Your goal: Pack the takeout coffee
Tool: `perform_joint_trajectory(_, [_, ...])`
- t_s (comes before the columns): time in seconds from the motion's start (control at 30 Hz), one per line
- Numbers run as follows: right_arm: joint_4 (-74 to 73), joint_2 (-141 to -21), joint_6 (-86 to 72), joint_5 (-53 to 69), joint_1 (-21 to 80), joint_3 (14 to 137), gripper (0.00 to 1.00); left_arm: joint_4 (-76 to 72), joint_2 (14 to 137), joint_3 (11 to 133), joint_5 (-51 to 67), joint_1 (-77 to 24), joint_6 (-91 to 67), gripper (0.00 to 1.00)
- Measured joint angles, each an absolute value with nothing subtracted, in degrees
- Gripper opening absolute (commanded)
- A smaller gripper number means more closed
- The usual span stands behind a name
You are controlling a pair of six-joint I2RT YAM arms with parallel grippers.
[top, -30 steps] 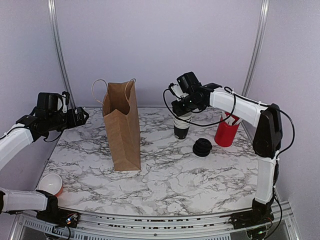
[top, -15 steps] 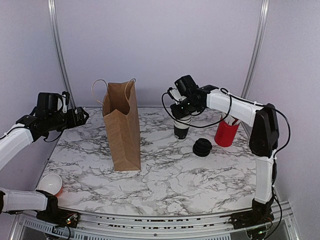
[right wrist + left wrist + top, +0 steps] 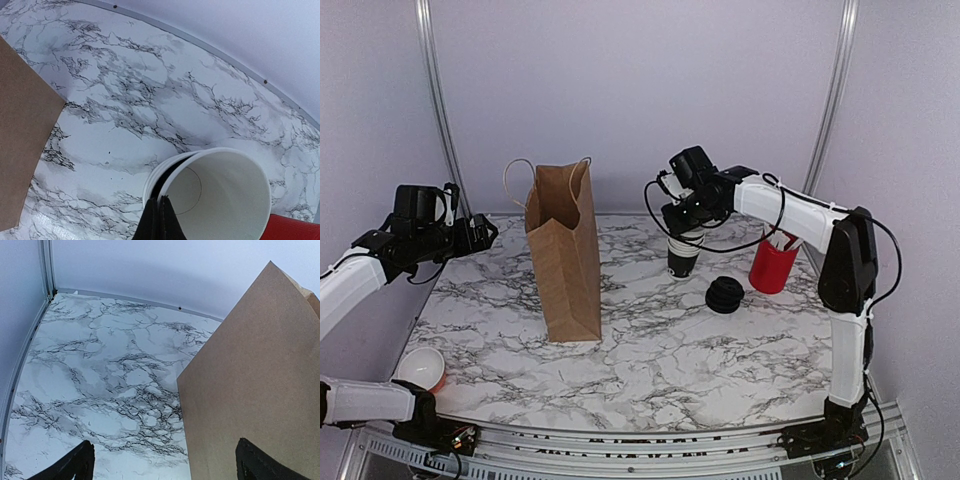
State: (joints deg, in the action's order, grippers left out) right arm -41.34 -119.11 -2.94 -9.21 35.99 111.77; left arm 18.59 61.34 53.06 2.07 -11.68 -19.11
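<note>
Marble-patterned desk (image 3: 670, 350) carries a brown paper bag (image 3: 564, 255) standing upright left of centre, its mouth open. Just right of centre stands a stack of black cups (image 3: 683, 256). The right fingers (image 3: 152, 225) are pressed together on the rim of the top cup (image 3: 215, 195), one inside and one outside the wall. This cup is white inside, has no lid on it, and sits nested in the stack with its rim a little askew from the rims beneath. A pile of black lids (image 3: 724, 294) lies just in front of the stack, and a red cup (image 3: 772, 266) stands beside it on the right. The left fingers (image 3: 75, 465) are spread wide, holding nothing, above the desk's left edge and facing the bag's side.
</note>
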Motion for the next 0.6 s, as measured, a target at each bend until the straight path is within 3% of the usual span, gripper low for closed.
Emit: perform_joint_trajectory(0.6, [-44.51, -118.96, -0.54, -22.2, 40.95, 119.22, 0.0, 18.83, 57.45, 49.1, 2.66, -11.68, -20.6, 0.99])
